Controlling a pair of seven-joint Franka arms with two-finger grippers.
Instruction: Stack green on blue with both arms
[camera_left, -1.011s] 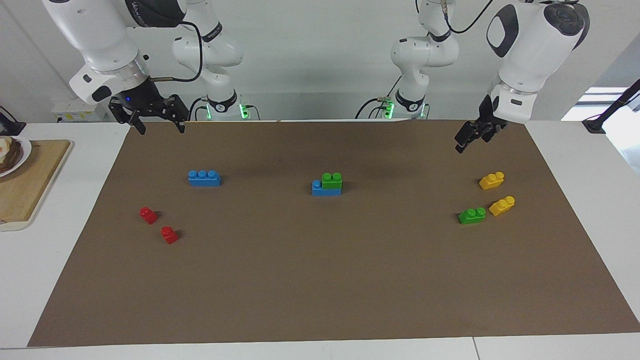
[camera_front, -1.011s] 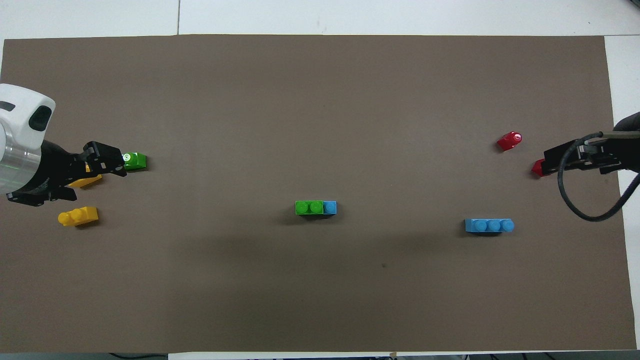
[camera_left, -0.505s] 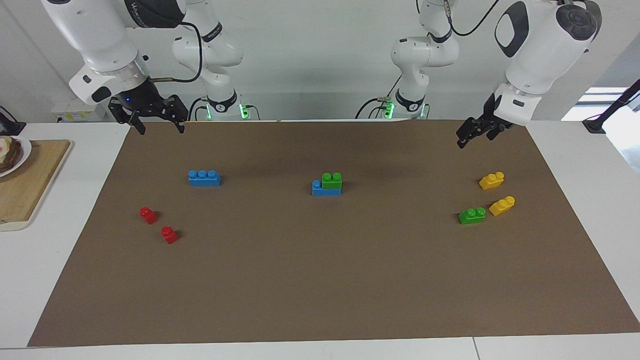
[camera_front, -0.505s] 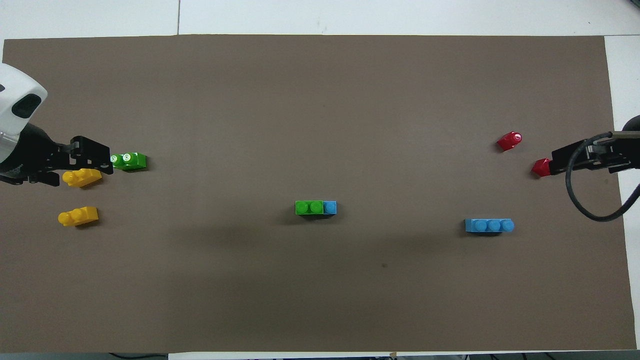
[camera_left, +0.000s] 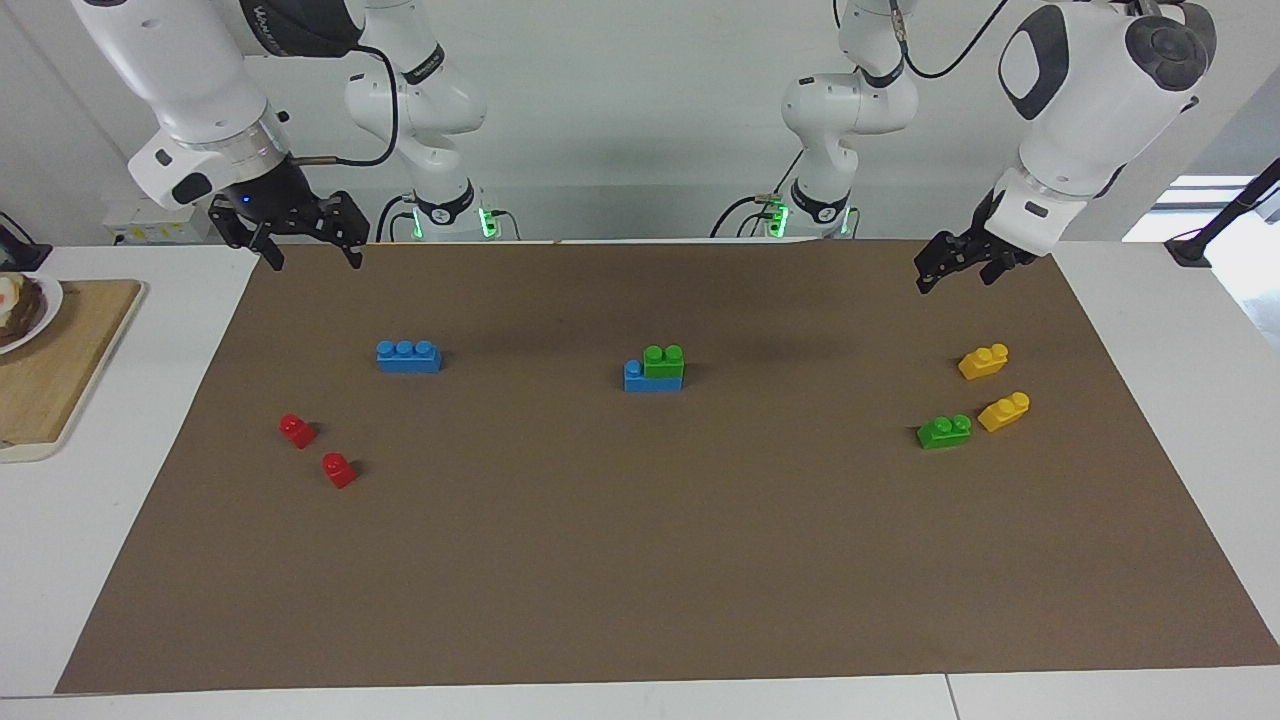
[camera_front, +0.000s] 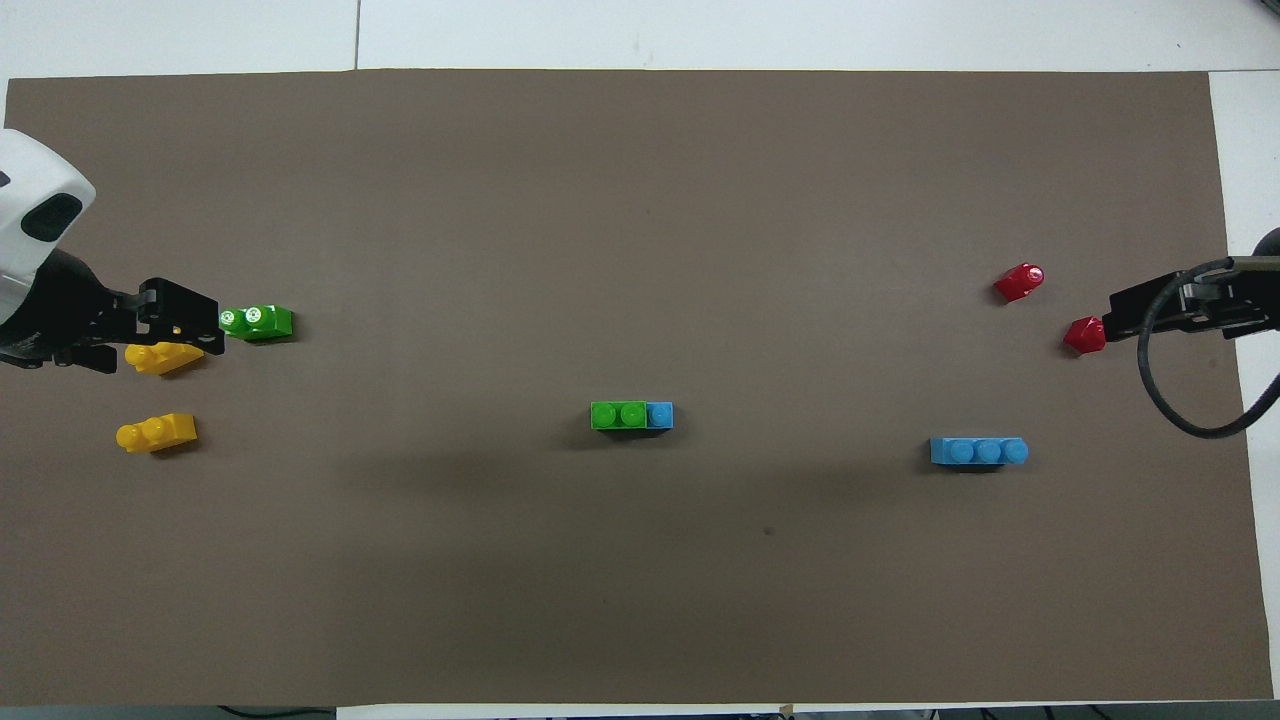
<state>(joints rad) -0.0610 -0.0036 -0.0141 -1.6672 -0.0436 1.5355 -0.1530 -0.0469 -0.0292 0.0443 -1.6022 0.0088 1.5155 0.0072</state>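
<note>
One green brick (camera_left: 664, 360) sits on a blue brick (camera_left: 635, 378) in the middle of the mat, leaving one blue stud bare; the stack also shows in the overhead view (camera_front: 618, 414). A second green brick (camera_left: 945, 431) (camera_front: 258, 321) lies loose toward the left arm's end. A second blue brick (camera_left: 408, 356) (camera_front: 978, 451) lies alone toward the right arm's end. My left gripper (camera_left: 952, 282) (camera_front: 212, 325) is open, empty and raised over the mat beside the loose green brick. My right gripper (camera_left: 312, 262) (camera_front: 1115, 315) is open, empty and raised over the mat's edge at its own end.
Two yellow bricks (camera_left: 983, 361) (camera_left: 1004, 411) lie by the loose green brick. Two red bricks (camera_left: 297, 430) (camera_left: 339, 469) lie farther from the robots than the lone blue brick. A wooden board (camera_left: 50, 370) with a plate (camera_left: 25, 310) stands off the mat at the right arm's end.
My left gripper has turned a little in place, uncovering more of the loose green brick. My right gripper has drifted slightly outward. No brick has moved.
</note>
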